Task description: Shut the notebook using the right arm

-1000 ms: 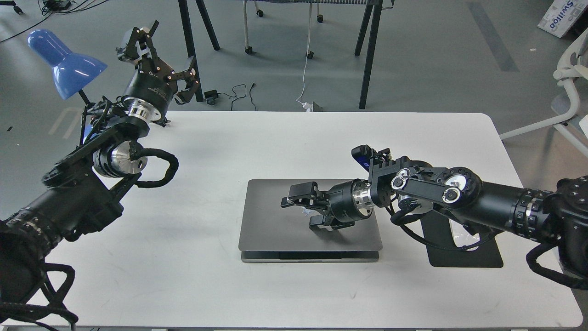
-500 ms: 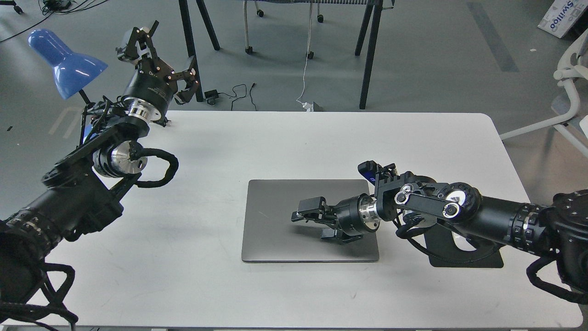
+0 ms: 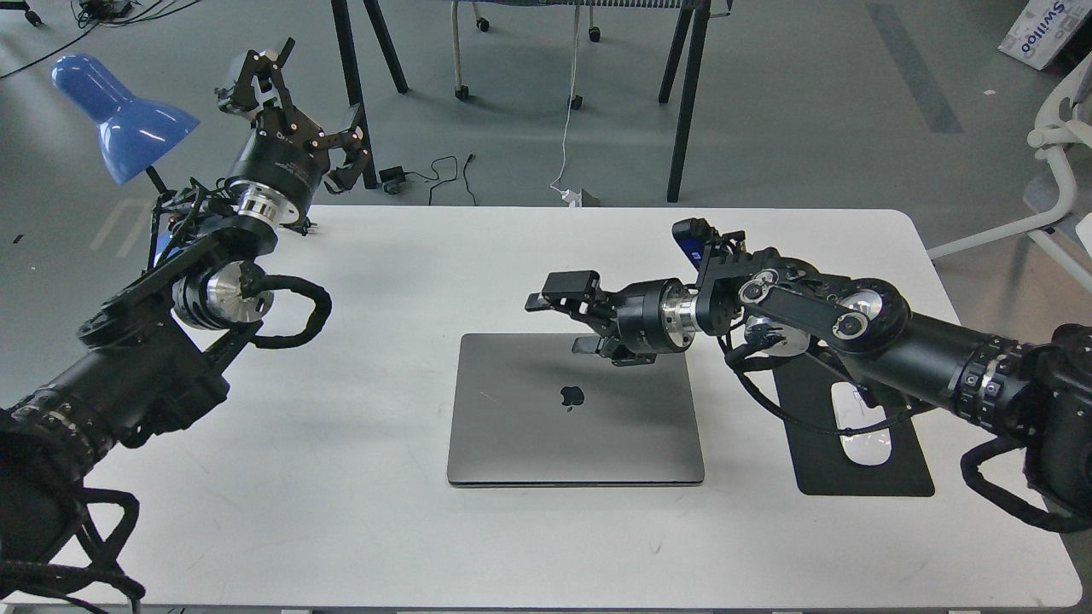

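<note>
Hovering above the far edge of the notebook (image 3: pixel 575 409), my right gripper (image 3: pixel 570 322) points left with its two fingers spread apart and nothing between them. It is clear of the lid. One finger (image 3: pixel 565 288) juts out flat at the far side; the other (image 3: pixel 590 344) sits lower, over the lid's far rim. My right arm (image 3: pixel 862 341) comes in from the right edge, crossing above the mouse pad (image 3: pixel 862 452), with a small blue part (image 3: pixel 689 241) standing up near the wrist.

The notebook lies shut and flat on the white table (image 3: pixel 529 256), about at its middle, lid up, the dark apple logo (image 3: pixel 570 396) showing. Its near edge shows as a thin double line, base and lid together.

Just right of the notebook lies the black mouse pad, and on it a white mouse (image 3: pixel 862 431), partly hidden by my arm and its cable.

My left arm (image 3: pixel 153 341) rises from the near left corner towards the far left corner of the table. My left gripper (image 3: pixel 294 128) is held up beyond the table's far edge, its fingers spread wide and holding nothing. A blue lamp (image 3: pixel 119 111) stands to its left, off the table's left side.
</note>
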